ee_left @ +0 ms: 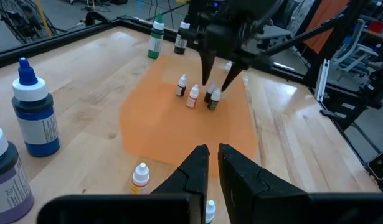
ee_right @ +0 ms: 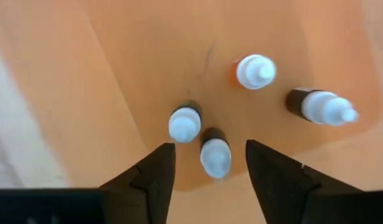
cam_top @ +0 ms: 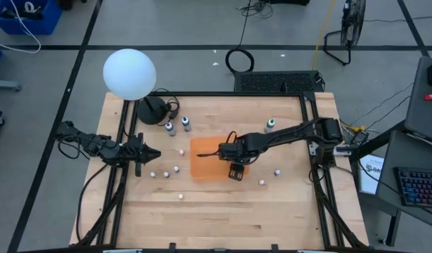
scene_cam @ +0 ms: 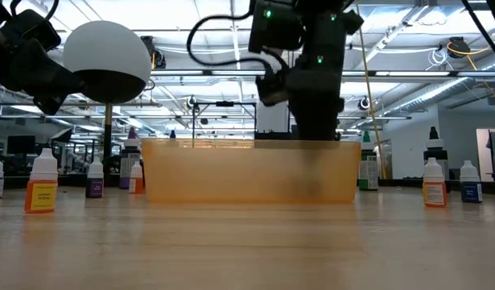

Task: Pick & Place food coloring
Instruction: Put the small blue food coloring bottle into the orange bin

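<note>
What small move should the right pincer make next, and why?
Probably lift straight up. The right pincer stands open above the orange mat, a small bottle upright between its fingers beside three others, so it looks released.

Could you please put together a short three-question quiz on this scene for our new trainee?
1. True or false: the right hand is clamped shut on a bottle.
2. How many small bottles stand on the orange mat? A) one B) four C) seven
3. Fill in: the left hand waits at the table's ____ edge, away from the mat.

Key: 1 false: its fingers stand apart, with a bottle standing free between them. 2 B, as both wrist views show. 3 left, seen from above; its fingers are shut and hold nothing.
</note>
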